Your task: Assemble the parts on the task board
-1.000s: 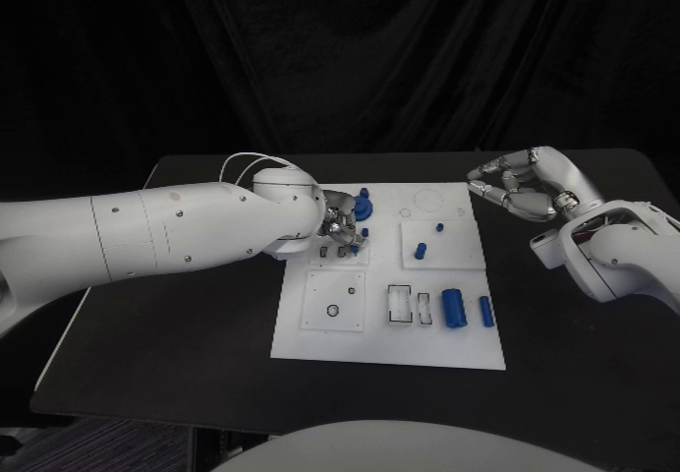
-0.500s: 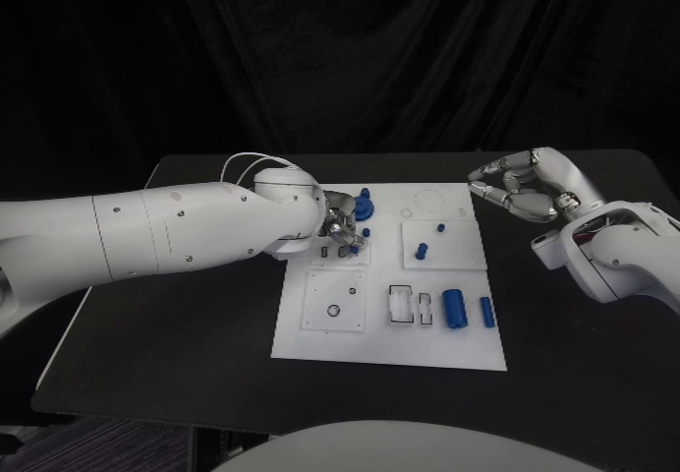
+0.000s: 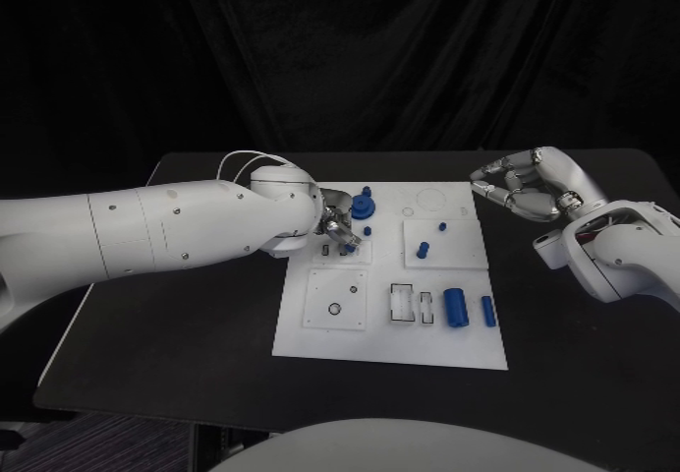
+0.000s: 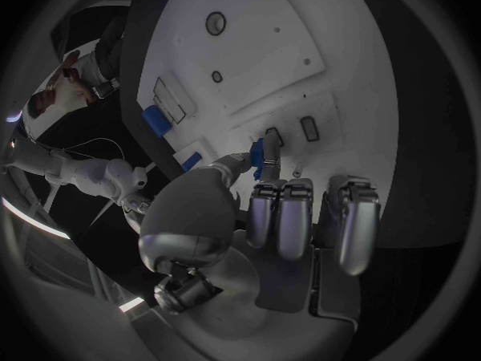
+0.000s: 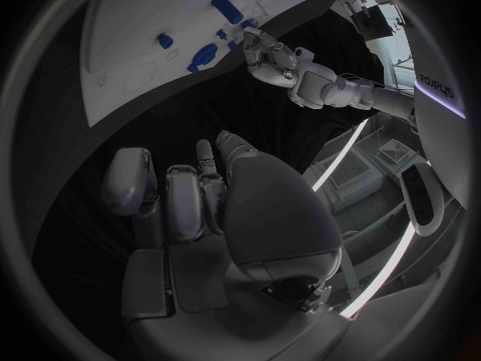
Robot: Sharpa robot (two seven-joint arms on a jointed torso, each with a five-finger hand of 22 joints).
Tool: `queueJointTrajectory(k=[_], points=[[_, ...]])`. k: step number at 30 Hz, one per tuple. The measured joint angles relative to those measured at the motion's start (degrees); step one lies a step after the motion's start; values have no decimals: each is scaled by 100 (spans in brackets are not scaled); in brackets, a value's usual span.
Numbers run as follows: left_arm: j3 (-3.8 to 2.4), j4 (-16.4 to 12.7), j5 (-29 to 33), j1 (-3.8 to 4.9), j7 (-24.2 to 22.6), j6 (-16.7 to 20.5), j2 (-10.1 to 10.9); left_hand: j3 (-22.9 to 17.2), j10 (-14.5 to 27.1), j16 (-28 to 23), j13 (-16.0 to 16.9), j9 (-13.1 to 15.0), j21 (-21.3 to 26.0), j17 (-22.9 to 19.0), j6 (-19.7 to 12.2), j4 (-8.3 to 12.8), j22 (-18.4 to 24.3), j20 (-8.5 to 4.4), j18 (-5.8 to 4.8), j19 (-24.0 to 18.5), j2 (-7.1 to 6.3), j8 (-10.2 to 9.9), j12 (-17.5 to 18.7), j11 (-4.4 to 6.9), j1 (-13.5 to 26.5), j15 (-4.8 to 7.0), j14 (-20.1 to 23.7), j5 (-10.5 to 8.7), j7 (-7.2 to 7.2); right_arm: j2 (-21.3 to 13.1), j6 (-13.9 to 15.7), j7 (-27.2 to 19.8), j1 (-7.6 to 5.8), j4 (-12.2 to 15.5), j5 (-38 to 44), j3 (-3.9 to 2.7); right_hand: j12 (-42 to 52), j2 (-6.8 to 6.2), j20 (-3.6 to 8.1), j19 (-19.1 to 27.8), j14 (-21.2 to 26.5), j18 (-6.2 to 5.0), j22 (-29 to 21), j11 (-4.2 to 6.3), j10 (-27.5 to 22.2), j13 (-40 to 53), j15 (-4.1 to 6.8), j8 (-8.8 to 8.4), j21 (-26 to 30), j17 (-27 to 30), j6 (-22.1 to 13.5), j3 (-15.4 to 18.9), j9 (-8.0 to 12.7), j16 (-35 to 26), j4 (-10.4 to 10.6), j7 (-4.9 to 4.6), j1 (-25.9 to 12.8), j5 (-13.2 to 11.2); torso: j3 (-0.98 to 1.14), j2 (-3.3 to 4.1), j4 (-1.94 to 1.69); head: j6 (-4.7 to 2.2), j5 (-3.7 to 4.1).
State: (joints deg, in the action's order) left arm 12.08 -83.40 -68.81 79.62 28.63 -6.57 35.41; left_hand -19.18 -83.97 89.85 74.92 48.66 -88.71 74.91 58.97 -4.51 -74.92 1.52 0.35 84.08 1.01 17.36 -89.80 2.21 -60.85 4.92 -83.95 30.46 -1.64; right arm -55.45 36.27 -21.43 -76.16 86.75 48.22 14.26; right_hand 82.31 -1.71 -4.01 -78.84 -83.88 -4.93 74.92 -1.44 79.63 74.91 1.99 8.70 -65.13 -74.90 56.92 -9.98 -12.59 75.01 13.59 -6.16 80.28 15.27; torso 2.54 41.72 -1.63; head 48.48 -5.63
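The white task board (image 3: 390, 339) lies mid-table. My left hand (image 3: 336, 224) hovers over its far left corner and pinches a small blue part (image 4: 259, 151) between thumb and fingers, right above two small slots (image 4: 305, 128). A round blue part (image 3: 365, 206) stands just beside that hand. Two small blue pegs (image 3: 439, 228) (image 3: 421, 252) sit on the right inset plate. A thick blue cylinder (image 3: 455, 307) and a slim one (image 3: 486, 311) lie at the near right. My right hand (image 3: 528, 185) hangs past the board's far right corner, fingers curled in, holding nothing.
The board (image 5: 151, 40) and my left hand (image 5: 272, 60) also appear in the right wrist view. Bare black table (image 3: 185, 344) surrounds the board. My long left forearm (image 3: 156, 231) stretches across the table's left side.
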Motion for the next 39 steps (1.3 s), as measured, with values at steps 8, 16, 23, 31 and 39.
queueJointTrajectory(k=[8,16,23,31,39], points=[[2,-33,0,-3,-9,5,50,-182,0,0,0,48,22,0,14,72,0,0,0,0,-33,-24,0,0,33,0,0,16,-14,-3,-17,21,0,-1,0,0,0,7,0,0,0,0,0,0,0,0,0,0,0,0,0,0,0,1,0,0,-7,0,-2,1,-5,20,-39],[2,-85,0,-4,-12,29,122,-310,0,0,0,100,22,0,29,101,1,0,0,0,-52,-24,0,0,134,0,0,50,-17,-4,-35,39,0,-3,1,0,-20,7,0,0,0,0,-1,0,0,0,0,-22,0,0,0,0,0,-20,0,0,-7,0,-3,2,-6,35,-66],[2,-187,17,-5,-5,137,262,-482,0,0,0,151,25,0,119,166,1,1,0,0,-60,-28,0,0,231,-1,0,-92,5,-7,-67,66,0,-4,1,0,-24,7,0,0,0,0,-1,-22,-22,0,0,-22,35,0,0,0,-1,-20,0,0,-7,0,-3,3,-5,59,-70],[3,-238,420,-6,0,323,388,-550,0,0,0,187,67,0,126,185,1,1,0,0,-60,-28,0,-1,291,-1,0,-184,-3,-17,-90,88,1,-4,1,0,-24,7,0,0,0,0,-1,-21,-21,0,0,-22,35,0,0,0,-1,-20,0,0,-7,0,-2,2,6,78,-77],[3,-293,679,-6,-16,579,479,-576,0,0,0,189,67,0,143,199,1,1,0,0,-60,-28,0,-1,292,-1,0,-191,-22,-18,-102,105,1,-4,1,0,-23,7,0,0,0,0,-1,-21,-21,0,0,-22,34,0,0,0,-1,-20,0,0,-7,0,-2,-1,0,90,-71]])
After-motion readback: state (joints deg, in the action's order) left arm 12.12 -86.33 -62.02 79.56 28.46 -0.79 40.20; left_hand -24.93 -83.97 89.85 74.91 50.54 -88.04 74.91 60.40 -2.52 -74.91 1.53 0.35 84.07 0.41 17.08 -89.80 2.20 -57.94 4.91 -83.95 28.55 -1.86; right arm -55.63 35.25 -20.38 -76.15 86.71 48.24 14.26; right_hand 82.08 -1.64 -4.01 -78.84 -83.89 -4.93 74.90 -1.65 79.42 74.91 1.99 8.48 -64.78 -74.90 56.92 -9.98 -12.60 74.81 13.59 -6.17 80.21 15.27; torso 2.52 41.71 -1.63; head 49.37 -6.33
